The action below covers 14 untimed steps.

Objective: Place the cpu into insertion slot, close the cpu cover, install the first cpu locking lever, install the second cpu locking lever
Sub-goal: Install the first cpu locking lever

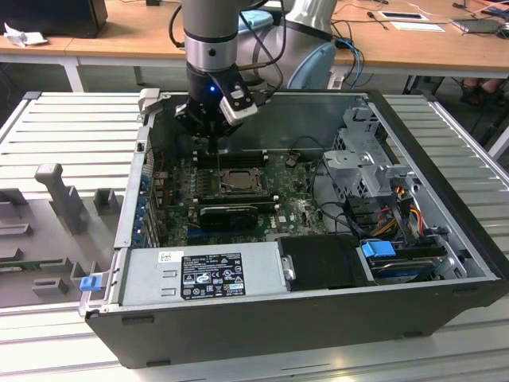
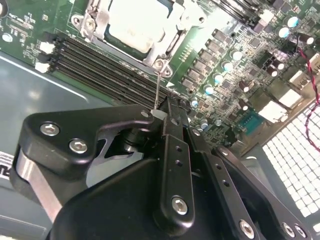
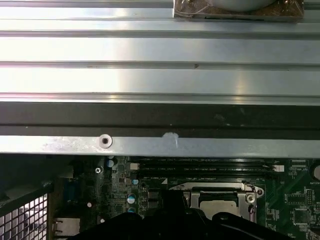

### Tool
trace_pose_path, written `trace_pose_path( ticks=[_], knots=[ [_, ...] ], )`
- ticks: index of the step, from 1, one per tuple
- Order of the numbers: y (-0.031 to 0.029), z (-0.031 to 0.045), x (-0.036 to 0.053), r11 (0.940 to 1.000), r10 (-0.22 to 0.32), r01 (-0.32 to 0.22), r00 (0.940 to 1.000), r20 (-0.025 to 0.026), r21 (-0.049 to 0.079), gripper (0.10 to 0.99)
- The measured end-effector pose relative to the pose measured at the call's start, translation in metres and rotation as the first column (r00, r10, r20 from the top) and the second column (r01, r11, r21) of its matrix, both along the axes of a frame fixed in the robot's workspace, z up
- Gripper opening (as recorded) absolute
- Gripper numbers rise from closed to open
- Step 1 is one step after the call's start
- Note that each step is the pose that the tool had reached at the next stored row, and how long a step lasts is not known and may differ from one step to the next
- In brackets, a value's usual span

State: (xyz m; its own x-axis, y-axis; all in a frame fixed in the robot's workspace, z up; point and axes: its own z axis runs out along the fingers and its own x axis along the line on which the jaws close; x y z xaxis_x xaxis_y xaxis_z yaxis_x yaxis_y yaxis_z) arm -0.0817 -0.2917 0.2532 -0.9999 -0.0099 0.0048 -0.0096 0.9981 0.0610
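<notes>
You'll find the gripper (image 2: 161,114) inside the open computer case (image 1: 445,306), its jaws pinched shut on a thin wire locking lever (image 2: 157,90). That lever runs to the corner of the insertion slot (image 2: 165,64). The cpu (image 2: 137,22) sits in the slot, framed by the cpu cover (image 2: 184,20), at the motherboard's (image 1: 290,208) twelve o'clock side.

The cpu (image 2: 131,22) has a pale, matt metal face; the cpu cover (image 2: 172,30) around it is bright, smooth metal. The board (image 2: 30,30) is glossy green. The gripper (image 2: 167,117) is matt black, plastic by its look, with shiny screws. The case (image 1: 238,318) is dull grey sheet metal on a ribbed, brushed-metal counter (image 1: 71,119).
</notes>
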Motion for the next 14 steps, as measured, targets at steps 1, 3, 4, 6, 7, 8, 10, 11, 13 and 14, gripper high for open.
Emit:
trace_pose_path(
  ticks=[1, 3, 4, 6, 7, 8, 10, 11, 13, 14],
  knots=[
    [0.0000, 0.0000, 0.0009, 1.0000, 0.000, 0.000, 1.0000, -0.0001, 0.000, 0.106],
    [0.0000, -0.0003, 0.0020, 1.0000, 0.000, 0.000, 1.0000, 0.0002, 0.000, 0.106],
    [0.0000, -0.0005, 0.0025, 1.0000, 0.000, 0.000, 1.0000, 0.0003, 0.000, 0.106],
    [0.0000, -0.0012, 0.0050, 1.0000, 0.000, 0.000, 1.0000, 0.0002, 0.000, 0.106],
    [0.0000, -0.0014, 0.0067, 1.0000, 0.000, 0.000, 1.0000, 0.0002, 0.000, 0.106],
    [0.0000, -0.0016, 0.0082, 1.0000, 0.000, 0.000, 1.0000, 0.0002, 0.000, 0.106],
    [0.0000, -0.0022, 0.0118, 1.0000, 0.000, 0.000, 1.0000, 0.0002, 0.000, 0.106],
    [0.0000, -0.0027, 0.0139, 1.0000, 0.001, -0.001, 1.0000, 0.0003, 0.000, 0.106],
    [0.0000, -0.0037, 0.0192, 1.0000, 0.000, 0.000, 1.0000, 0.0002, 0.000, 0.106],
    [0.0000, -0.0044, 0.0243, 1.0000, 0.001, -0.001, 1.0000, 0.0004, 0.002, 0.106]
  ],
)
